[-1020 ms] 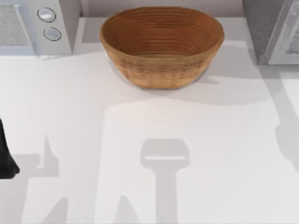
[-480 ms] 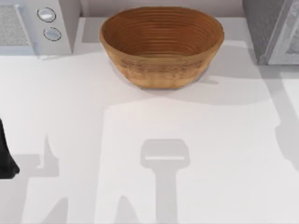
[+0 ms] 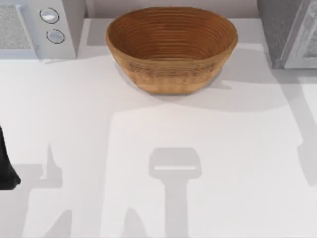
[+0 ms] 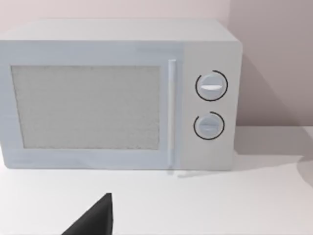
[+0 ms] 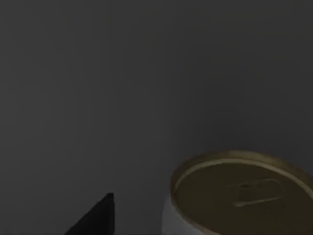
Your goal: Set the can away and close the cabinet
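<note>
Can [image 5: 234,196] seen upright in right wrist view, gold lid up, set in dim dark-walled space. Right gripper jaw state: cannot be told. Left arm [image 3: 6,163] parked at table's left edge; jaw state cannot be told. Woven basket [image 3: 171,49] placed far centre; microwave [image 4: 117,93] far left.

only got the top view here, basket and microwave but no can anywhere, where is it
Observer: The can is in the right wrist view, gold lid up, in a dim grey space.
Operator: is the right gripper holding it
Observer: Cannot tell; a dark gripper tip sits beside the can, apart from it.
Operator: and the left arm
Observer: Its wrist view faces the microwave, door shut, two dials at the door's side.
</note>
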You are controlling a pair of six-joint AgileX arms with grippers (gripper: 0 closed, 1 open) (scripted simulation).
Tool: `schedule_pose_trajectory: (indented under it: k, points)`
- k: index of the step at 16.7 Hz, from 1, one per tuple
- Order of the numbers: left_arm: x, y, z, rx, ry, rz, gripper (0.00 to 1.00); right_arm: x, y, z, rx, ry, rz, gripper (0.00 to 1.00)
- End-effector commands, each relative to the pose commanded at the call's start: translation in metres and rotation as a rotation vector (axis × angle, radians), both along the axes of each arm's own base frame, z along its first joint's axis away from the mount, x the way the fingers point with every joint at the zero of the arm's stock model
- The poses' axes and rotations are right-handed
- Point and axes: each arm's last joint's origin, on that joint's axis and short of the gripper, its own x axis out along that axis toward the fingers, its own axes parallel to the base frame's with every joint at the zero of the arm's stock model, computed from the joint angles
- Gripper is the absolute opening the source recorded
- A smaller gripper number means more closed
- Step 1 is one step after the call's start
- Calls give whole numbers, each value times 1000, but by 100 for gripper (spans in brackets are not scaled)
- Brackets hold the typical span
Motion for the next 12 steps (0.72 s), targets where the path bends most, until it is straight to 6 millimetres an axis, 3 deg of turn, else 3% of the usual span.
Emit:
schedule_pose_trajectory:
  k: [6, 9, 12]
  points:
    - [0, 0, 0, 0, 0, 0, 100, -78, -13, -10, -4, -1, 0, 100]
    - [0, 0, 0, 0, 0, 0, 100, -127, -21, -37, -5, -1, 0, 100]
    - [0, 0, 0, 0, 0, 0, 100, -175, -27, -82, -5, 0, -1, 100]
